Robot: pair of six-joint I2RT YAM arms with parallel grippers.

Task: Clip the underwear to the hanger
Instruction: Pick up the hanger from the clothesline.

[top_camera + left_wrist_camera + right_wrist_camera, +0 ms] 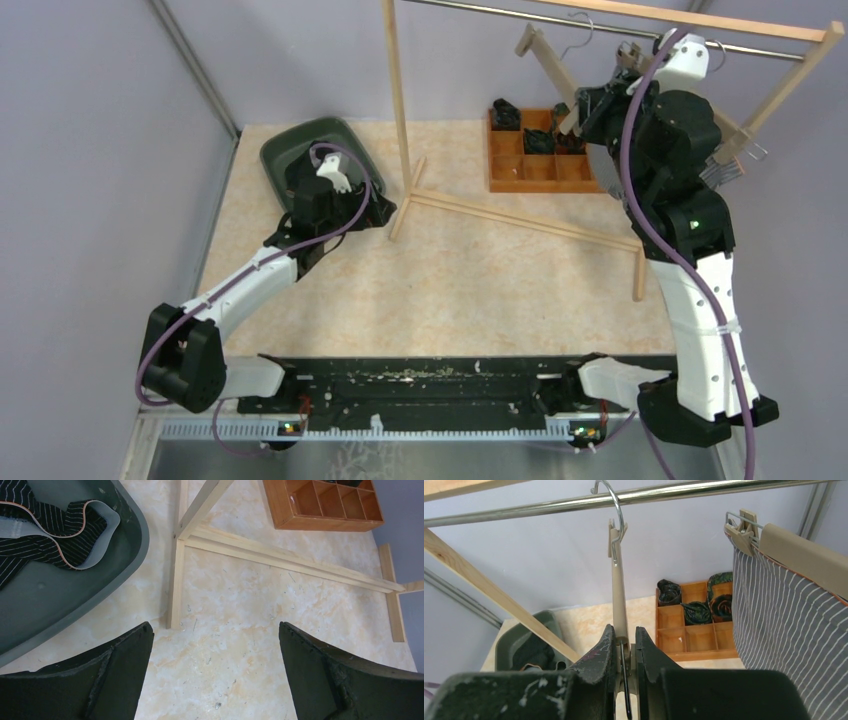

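— Where is the underwear lying?
— The black pinstriped underwear point(65, 535) is lying crumpled in the green tray point(75, 605) at the table's far left. The left gripper point(214, 630) is hovering at the tray's right edge, fingers spread wide and holding nothing.
— And the right gripper?
— The right gripper point(625, 637) is squeezing together on the beige hanger point(618, 590), which is hanging by its hook from the metal rail point(674, 492).
— Is anything crowding it?
— A grey striped garment point(774, 630) is hanging clipped just to its right, and the rack's wooden brace point(489, 587) is slanting past on the left. The rack's foot point(176, 580) is lying just beside the tray. A wooden compartment box point(325, 525) is sitting beyond, with rolled dark cloths point(696, 612) filling some cells.
— And the surface?
— A beige marbled tabletop point(240, 610) is carrying it all, with plain lilac-grey walls point(549, 560) closing in around it.
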